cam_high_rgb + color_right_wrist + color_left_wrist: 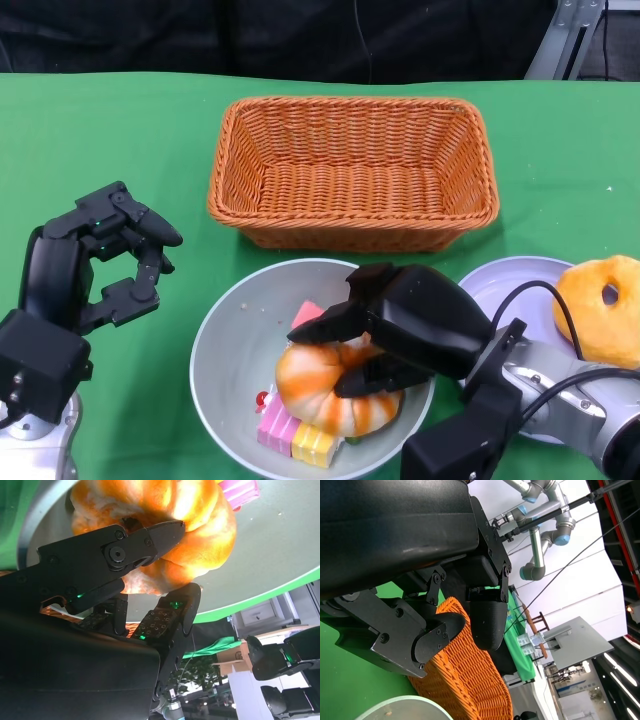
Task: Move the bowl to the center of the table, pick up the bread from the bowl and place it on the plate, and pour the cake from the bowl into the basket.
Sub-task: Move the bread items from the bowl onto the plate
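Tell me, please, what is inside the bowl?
In the bowl: bread gripped by the right robot hand, and pink-and-yellow cake partly hidden beneath it.

We recorded a worktop point(110, 130) covered in green cloth. Three items rested directly on it. A woven orange basket point(353, 172) sat toward the far side, about central. Nearer the robot, a pale grey bowl point(225, 340) stood just in front of the basket, apart from it. A light lavender plate point(505, 285) lay to the right of the bowl, close beside its rim; we could not tell whether they touched.
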